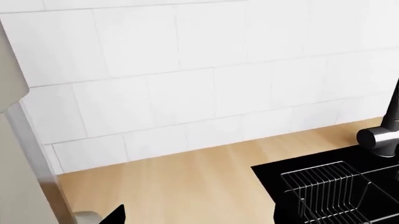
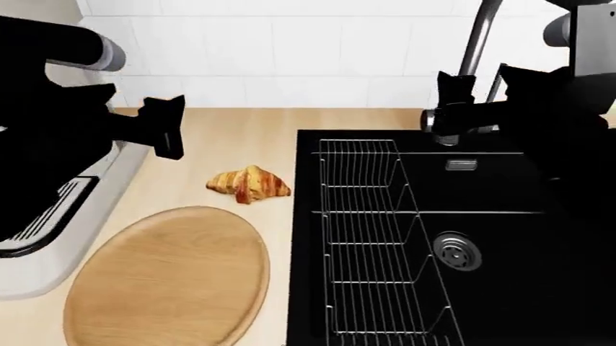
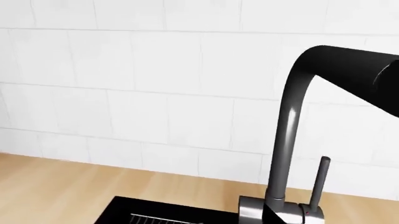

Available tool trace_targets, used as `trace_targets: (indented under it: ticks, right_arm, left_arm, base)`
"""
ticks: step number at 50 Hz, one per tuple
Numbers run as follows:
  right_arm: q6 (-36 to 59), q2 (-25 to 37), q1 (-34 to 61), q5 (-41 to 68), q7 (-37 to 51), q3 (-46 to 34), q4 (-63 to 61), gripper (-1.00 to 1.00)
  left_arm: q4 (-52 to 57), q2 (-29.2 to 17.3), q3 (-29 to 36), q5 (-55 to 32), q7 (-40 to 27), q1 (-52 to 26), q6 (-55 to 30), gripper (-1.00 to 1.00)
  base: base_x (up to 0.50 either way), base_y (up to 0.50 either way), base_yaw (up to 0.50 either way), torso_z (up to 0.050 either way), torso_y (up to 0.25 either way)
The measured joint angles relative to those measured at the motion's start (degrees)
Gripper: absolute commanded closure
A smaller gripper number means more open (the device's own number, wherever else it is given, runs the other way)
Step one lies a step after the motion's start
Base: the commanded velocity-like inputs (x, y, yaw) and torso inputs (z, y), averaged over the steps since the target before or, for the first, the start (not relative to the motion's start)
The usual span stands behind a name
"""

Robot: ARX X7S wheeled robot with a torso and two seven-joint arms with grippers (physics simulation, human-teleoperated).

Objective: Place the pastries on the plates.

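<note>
Near the middle of the counter (image 2: 241, 126), just left of the black sink (image 2: 539, 238), a croissant (image 2: 249, 184) is lying on bare wood, touching nothing. The oval wood plate (image 2: 169, 277) is sitting toward the front edge, close to the croissant but apart from it, and holding nothing. I am seeing no second pastry and no white plate from here, so as far as I can judge the job is barely begun: this croissant is waiting to be lifted and set down on the plate.

The left gripper (image 2: 161, 127) is hovering above the counter toward the back, behind the croissant, carrying nothing; whether its fingers are spread I cannot tell. The right gripper (image 2: 481, 90) is hanging over the sink by the faucet (image 3: 290, 135), also carrying nothing, its opening equally unclear. A wire rack (image 2: 361, 238) is resting in the sink's left half.
</note>
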Motion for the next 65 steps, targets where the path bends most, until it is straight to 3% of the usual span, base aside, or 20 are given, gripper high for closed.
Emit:
trace_targets:
  ticks: [14,17,20,25,32,36,41,49,65]
  right_arm:
    - [-1.4,0.2,1.2,-2.6,-0.8,-3.0,1.8,-1.0]
    - [-0.9,-0.1,1.9,-2.1,-0.4,-2.9,2.3,-1.0]
    - [-0.3,-0.4,2.6,-1.6,0.0,-2.7,2.8,-1.0]
    - [0.6,-0.8,3.6,-0.8,0.6,-2.6,3.3,-1.0]
    - [1.7,-1.3,5.0,0.0,1.3,-2.8,3.9,-1.0]
    - [2.2,-1.5,5.5,0.5,1.5,-2.8,4.1,-1.0]
    - [2.6,-1.7,6.3,0.8,1.6,-3.2,4.6,-1.0]
    - [2.9,-2.0,6.6,0.9,1.3,-4.1,5.3,-1.0]
    - [2.3,-1.8,4.7,1.7,1.5,-3.9,4.9,-1.0]
  left_arm:
    - [-2.7,2.7,3.3,0.8,1.1,-2.5,-0.2,-1.0]
    - [-5.1,3.9,6.8,2.8,3.9,-4.7,-0.3,-1.0]
    - [-11.1,5.3,15.7,8.4,12.4,-11.4,-0.1,-1.0]
    - [-26.9,10.4,34.5,20.2,32.7,-23.9,4.1,-1.0]
    - [-46.2,18.1,57.2,33.9,60.0,-34.7,13.9,-1.0]
    - [-54.9,21.5,67.3,39.9,72.5,-38.2,19.3,-1.0]
    - [-58.8,22.9,75.4,44.1,83.0,-40.9,22.7,-1.0]
    - [-60.5,24.6,81.2,46.2,91.5,-41.9,24.8,-1.0]
    - [-76.3,33.9,84.6,48.8,95.9,-35.9,32.5,-1.0]
  base:
    - [0.12,0.01,0.0,0.0,0.0]
    - [0.0,0.0,0.0,0.0,0.0]
    - [0.0,0.0,0.0,0.0,0.0]
    - [0.0,0.0,0.0,0.0,0.0]
    - [0.0,0.0,0.0,0.0,0.0]
    - [0.0,0.0,0.0,0.0,0.0]
    - [0.0,0.0,0.0,0.0,0.0]
    - [0.0,0.0,0.0,0.0,0.0]
    - [0.0,0.0,0.0,0.0,0.0]
